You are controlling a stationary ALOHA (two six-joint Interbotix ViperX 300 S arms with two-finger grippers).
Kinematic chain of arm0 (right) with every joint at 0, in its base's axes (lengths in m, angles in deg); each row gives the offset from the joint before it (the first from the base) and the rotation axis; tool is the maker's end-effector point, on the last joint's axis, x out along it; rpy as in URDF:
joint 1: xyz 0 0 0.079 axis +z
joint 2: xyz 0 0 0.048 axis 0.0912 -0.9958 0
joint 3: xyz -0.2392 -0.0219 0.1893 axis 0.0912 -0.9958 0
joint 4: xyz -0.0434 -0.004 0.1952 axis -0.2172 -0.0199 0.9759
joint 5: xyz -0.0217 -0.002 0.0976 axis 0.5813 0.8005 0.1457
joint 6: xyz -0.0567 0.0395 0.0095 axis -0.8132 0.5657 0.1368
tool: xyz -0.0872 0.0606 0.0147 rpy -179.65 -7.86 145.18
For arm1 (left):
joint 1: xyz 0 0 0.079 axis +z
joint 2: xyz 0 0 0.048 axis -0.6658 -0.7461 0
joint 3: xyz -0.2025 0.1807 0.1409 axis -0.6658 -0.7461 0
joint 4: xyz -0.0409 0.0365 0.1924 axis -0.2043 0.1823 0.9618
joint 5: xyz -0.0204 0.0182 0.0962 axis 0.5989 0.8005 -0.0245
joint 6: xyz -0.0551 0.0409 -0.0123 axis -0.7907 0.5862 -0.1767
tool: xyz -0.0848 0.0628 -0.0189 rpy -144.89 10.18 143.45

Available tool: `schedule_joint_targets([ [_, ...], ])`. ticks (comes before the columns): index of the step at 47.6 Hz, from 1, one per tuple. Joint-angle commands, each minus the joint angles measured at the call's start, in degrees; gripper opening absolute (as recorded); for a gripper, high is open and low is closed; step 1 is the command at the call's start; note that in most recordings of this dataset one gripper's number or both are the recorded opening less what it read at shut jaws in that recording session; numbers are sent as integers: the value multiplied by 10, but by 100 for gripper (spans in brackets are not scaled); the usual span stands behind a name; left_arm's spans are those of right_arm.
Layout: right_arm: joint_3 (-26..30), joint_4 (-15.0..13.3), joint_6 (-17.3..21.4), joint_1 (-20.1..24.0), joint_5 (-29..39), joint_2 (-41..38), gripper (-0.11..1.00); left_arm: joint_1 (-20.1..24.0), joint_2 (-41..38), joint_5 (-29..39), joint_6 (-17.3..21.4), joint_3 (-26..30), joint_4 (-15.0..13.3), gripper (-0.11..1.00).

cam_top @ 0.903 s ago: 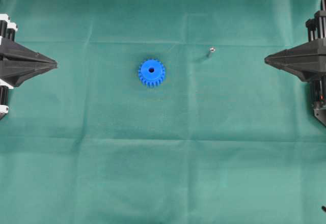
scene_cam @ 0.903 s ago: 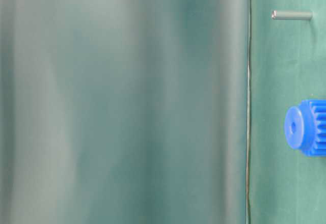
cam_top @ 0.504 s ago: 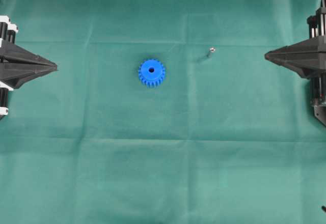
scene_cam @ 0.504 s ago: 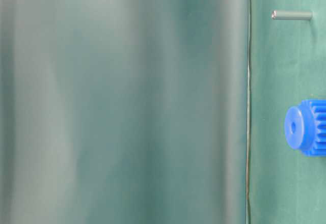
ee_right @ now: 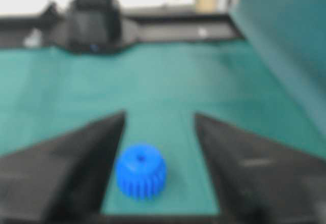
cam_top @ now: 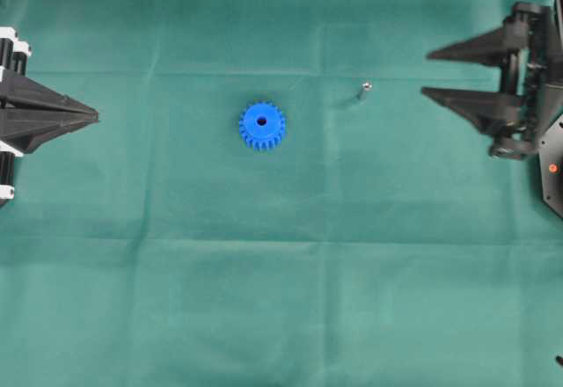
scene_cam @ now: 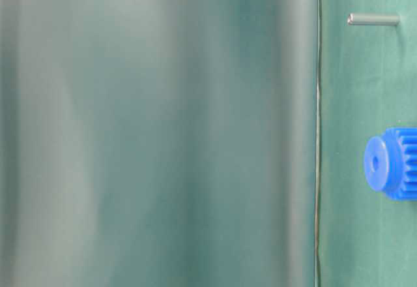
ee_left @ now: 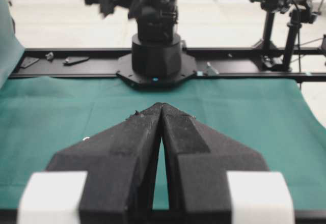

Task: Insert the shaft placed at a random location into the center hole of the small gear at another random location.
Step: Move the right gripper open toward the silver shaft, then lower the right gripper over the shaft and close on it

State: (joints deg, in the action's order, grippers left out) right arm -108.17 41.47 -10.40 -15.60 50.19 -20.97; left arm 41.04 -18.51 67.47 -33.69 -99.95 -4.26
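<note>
Nothing of the insertion is done yet. In the overhead view, nearest the right gripper, at the three o'clock edge with its jaws spread wide and empty, the shaft stands upright on the green cloth, untouched. Farther along toward nine o'clock sits the small gear, flat, its center hole facing up and empty, well apart from the shaft. Farthest, at the nine o'clock edge, the left gripper rests with jaws pressed together. Picking up, carrying and inserting all remain.
</note>
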Motion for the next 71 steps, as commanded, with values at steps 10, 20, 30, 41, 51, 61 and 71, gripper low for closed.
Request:
schedule_joint_targets([
  [10, 3, 6, -11, -34, -97, -156, 84, -2, -4, -5, 0, 15, 2, 0],
  [20, 4, 31, -10, -47, -187, -274, 85, -2, -5, -5, 0, 15, 2, 0],
  [30, 4, 60, -8, -47, -233, -364, 85, -2, -6, -2, 0, 14, 1, 0],
  [41, 10, 75, -5, -47, -251, -423, 84, 1, -8, -2, 1, 13, 1, 0],
  [51, 18, 75, -5, -47, -251, -439, 84, 1, -8, -1, 1, 13, 2, 0],
  [61, 22, 78, -5, -47, -251, -448, 73, 1, -8, 4, 0, 12, 1, 0],
  [71, 21, 79, -6, -47, -250, -448, 20, 1, -8, 8, -2, 12, 1, 0],
])
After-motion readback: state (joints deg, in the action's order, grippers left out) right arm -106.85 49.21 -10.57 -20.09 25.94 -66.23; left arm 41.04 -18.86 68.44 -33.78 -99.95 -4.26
